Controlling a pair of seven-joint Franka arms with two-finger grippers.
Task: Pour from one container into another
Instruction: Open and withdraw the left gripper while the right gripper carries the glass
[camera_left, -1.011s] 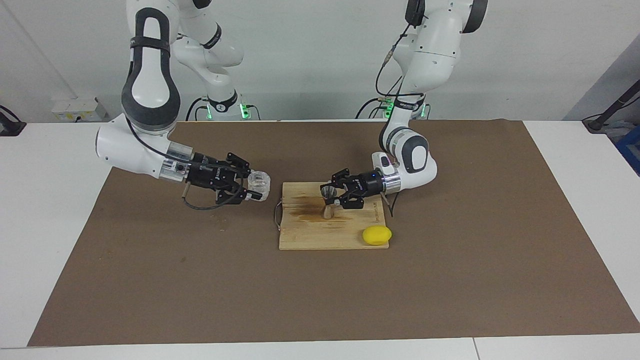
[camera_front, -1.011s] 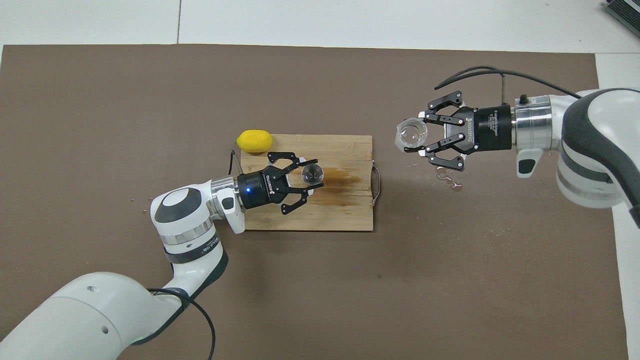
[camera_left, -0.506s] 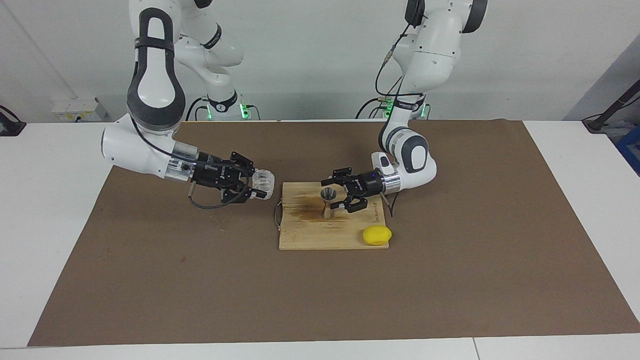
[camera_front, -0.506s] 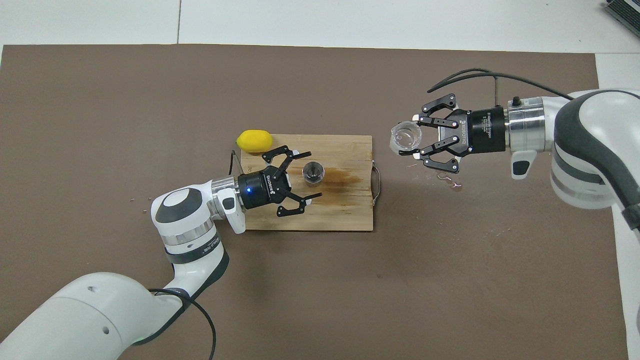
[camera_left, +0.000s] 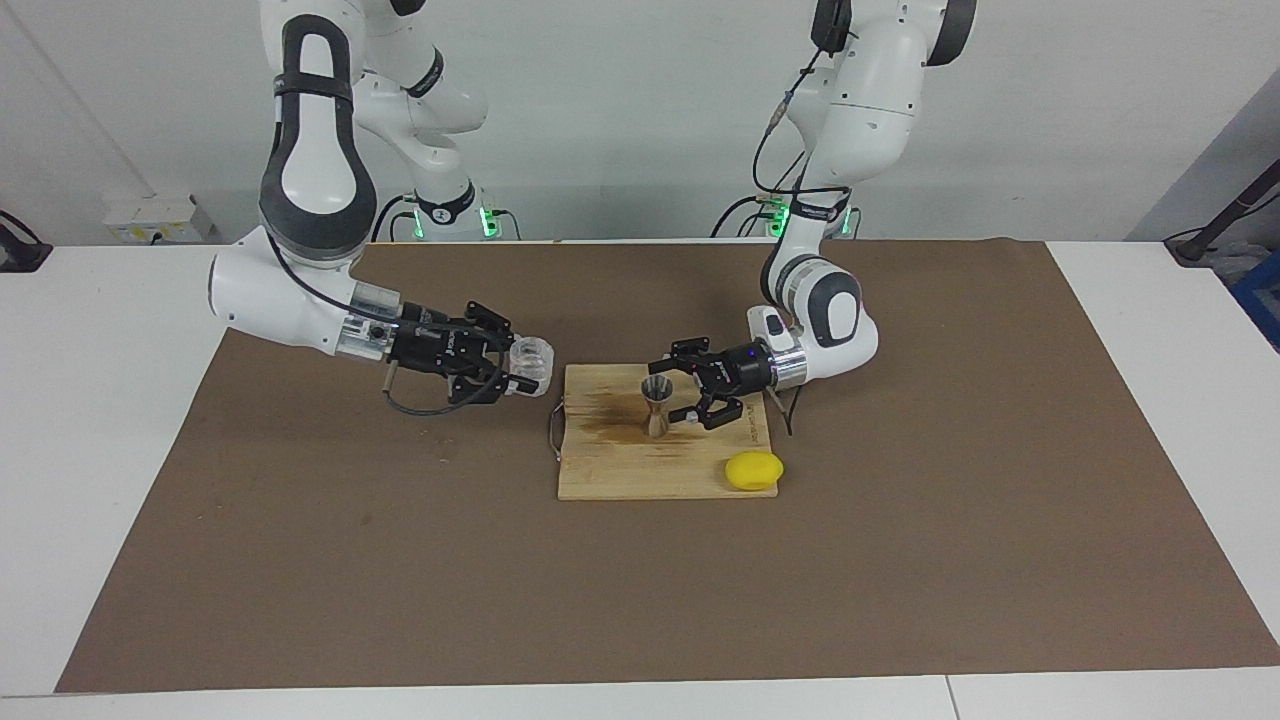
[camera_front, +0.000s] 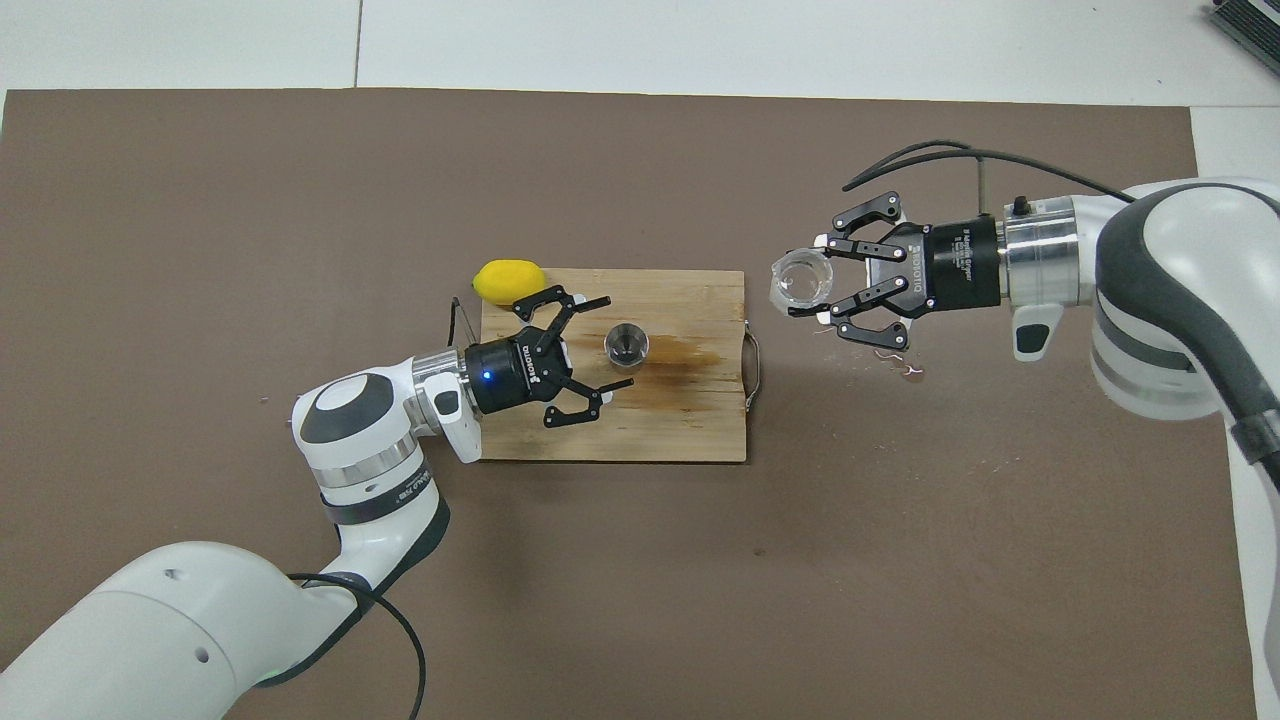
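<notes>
A small metal jigger (camera_left: 656, 405) (camera_front: 626, 343) stands upright on the wooden cutting board (camera_left: 620, 472) (camera_front: 700, 430). My left gripper (camera_left: 670, 392) (camera_front: 617, 341) is low over the board and open, its fingertips spread to either side of the jigger without touching it. The clear plastic cup (camera_left: 533, 361) (camera_front: 800, 281) is held upright above the brown mat. It hangs just off the board's handle end, toward the right arm's end of the table. My right gripper (camera_left: 522, 368) (camera_front: 812, 287) is shut on it from the side.
A yellow lemon (camera_left: 754, 471) (camera_front: 510, 281) lies at the board's corner farthest from the robots, toward the left arm's end. A brown wet stain (camera_left: 605, 420) marks the board beside the jigger. A few droplets (camera_front: 905, 370) sit on the brown mat (camera_left: 300, 560) under the right wrist.
My left gripper opened off the jigger and drew back slightly, leaving it standing. My right gripper carried the cup closer to the board.
</notes>
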